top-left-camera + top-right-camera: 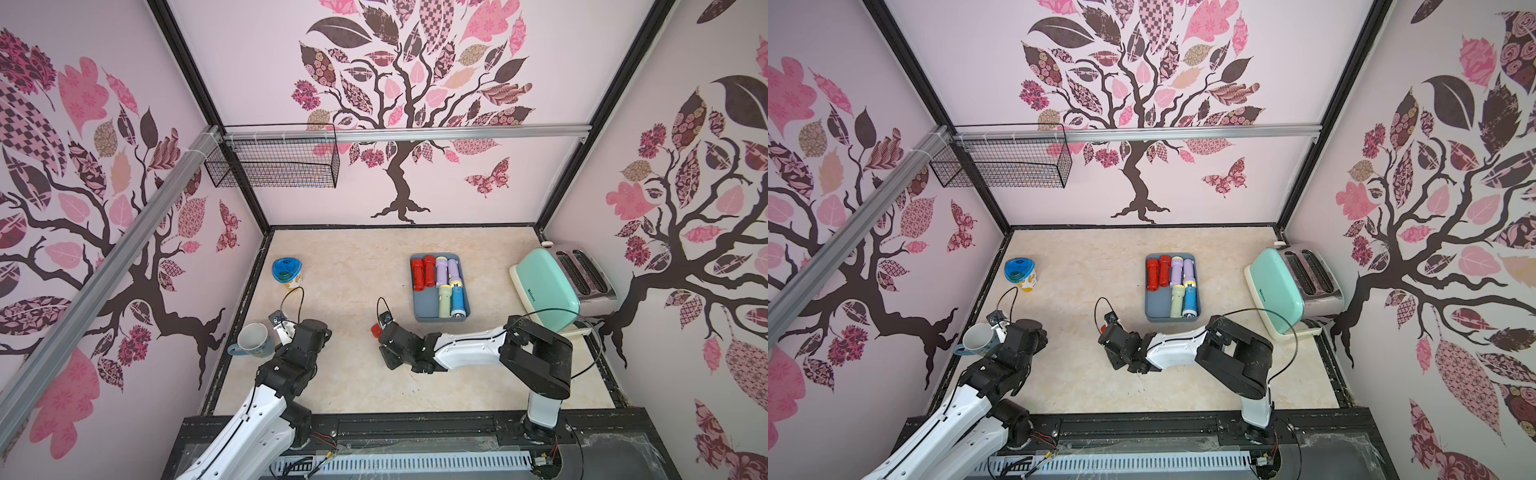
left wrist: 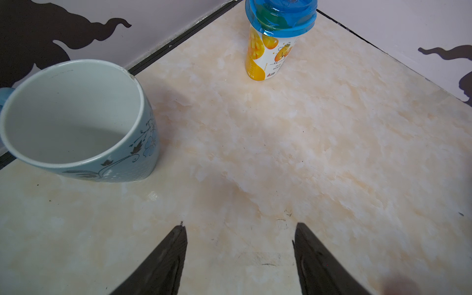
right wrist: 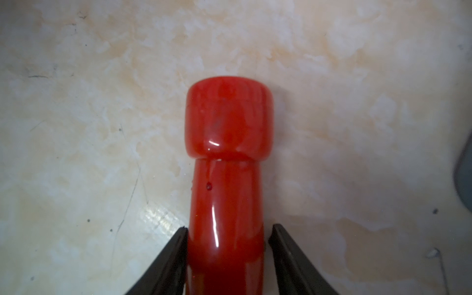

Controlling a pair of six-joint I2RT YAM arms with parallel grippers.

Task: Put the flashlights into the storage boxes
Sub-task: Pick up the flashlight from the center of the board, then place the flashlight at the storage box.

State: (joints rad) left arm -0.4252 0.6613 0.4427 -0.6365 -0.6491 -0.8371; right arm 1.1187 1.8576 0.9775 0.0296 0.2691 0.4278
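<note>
The slate-blue storage box [image 1: 420, 308] [image 1: 1152, 309] lies right of the table's middle. It holds several flashlights: two red [image 1: 417, 274], two lilac [image 1: 441, 270], a pale green one [image 1: 444, 301] and a blue one [image 1: 457, 304]. Left of the box and nearer the front, a third red flashlight [image 1: 375, 330] [image 3: 227, 158] sticks out from my right gripper [image 3: 228, 231], which is closing round its body, wider head pointing away. My left gripper [image 2: 240, 227] hovers open and empty over bare table beside the mug.
A blue floral mug [image 1: 252, 340] [image 2: 76, 115] stands at the left edge beside my left arm. A blue-lidded cup [image 1: 286, 272] [image 2: 278, 38] stands behind it. A mint toaster [image 1: 548, 286] fills the right side. A black wire basket [image 1: 274, 164] hangs on the back rail.
</note>
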